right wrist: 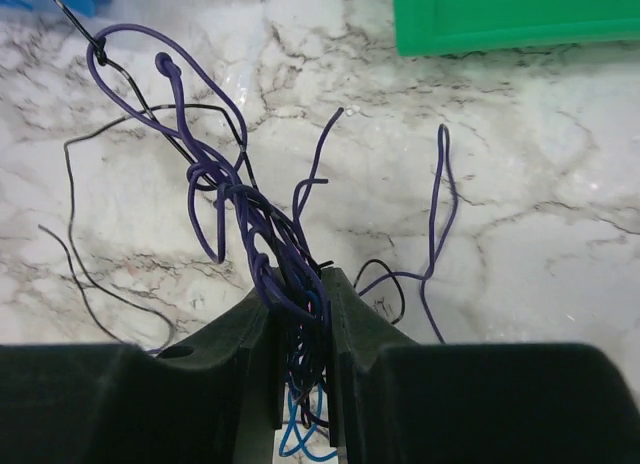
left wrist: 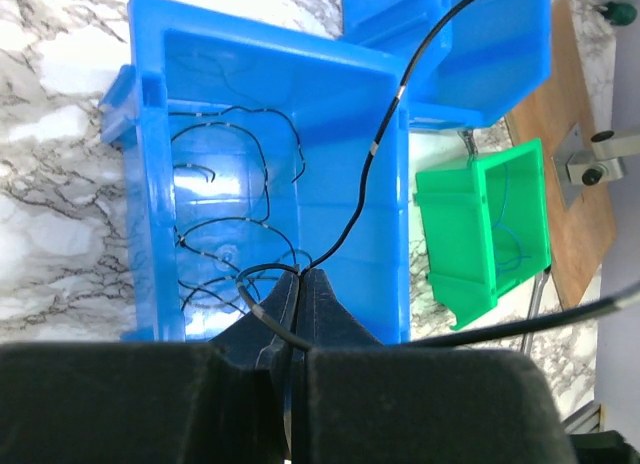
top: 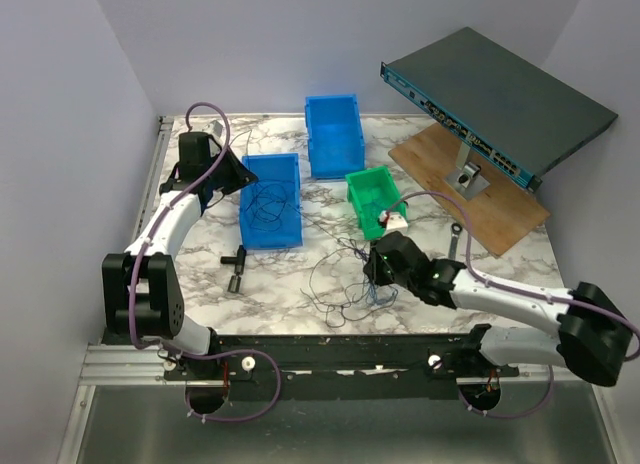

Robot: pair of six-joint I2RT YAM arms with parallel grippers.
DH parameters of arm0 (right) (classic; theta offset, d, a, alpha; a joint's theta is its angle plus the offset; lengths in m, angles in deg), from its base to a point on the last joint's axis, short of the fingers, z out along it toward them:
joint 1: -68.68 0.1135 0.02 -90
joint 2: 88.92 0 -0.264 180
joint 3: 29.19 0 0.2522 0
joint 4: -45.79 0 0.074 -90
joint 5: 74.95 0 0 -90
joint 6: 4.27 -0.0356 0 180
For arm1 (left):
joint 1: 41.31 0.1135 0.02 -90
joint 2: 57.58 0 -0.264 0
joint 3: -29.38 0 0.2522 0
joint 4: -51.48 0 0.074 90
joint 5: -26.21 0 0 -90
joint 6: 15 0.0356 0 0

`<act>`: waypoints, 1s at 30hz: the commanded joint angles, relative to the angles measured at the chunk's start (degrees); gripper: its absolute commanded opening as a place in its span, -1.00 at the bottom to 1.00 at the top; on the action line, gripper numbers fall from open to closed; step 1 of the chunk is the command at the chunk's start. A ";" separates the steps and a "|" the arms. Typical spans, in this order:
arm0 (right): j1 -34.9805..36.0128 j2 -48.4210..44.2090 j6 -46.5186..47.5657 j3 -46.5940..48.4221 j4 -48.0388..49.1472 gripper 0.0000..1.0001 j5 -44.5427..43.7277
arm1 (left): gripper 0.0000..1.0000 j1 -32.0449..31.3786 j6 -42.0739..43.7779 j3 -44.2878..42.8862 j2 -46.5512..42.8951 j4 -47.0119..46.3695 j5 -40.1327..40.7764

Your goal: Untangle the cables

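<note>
At the table's left half, the left pincer is clenched on a black cable above a blue bin holding more black loops. Near the middle of the near edge, the right pincer grasps a tangle of cables, purple, blue and black, loose ends sprawling over the marble table near a green bin.

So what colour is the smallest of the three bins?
The smallest bin is green, clearest in the left wrist view.
</note>
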 commanded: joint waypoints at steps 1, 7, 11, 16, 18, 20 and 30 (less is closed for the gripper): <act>0.17 -9.17 -5.33 -0.35 -11.84 -0.53 -9.79 | -1.00 0.69 2.94 -3.12 0.77 3.27 4.56; 0.20 -21.16 -3.42 1.40 -15.64 -0.71 -11.21 | -1.00 0.62 5.41 -4.83 2.59 6.94 6.96; 0.20 -22.84 4.76 1.82 -11.05 -0.86 1.35 | -1.00 -2.21 8.57 -8.50 5.19 11.26 8.82; 0.26 -18.79 7.42 3.65 -8.72 -0.92 9.00 | -1.00 -6.34 12.45 -17.97 12.85 21.55 10.90; 0.20 -19.02 8.09 3.34 -6.10 -0.92 12.07 | -1.00 -7.62 13.47 -20.75 15.54 25.61 13.13; 0.18 -19.22 8.47 3.50 -4.21 -0.92 14.28 | -1.00 -8.64 14.36 -23.64 17.77 30.88 16.54; 0.20 -15.56 9.39 6.15 -1.40 -0.94 17.33 | -1.00 -10.58 16.07 -26.64 22.88 41.99 18.42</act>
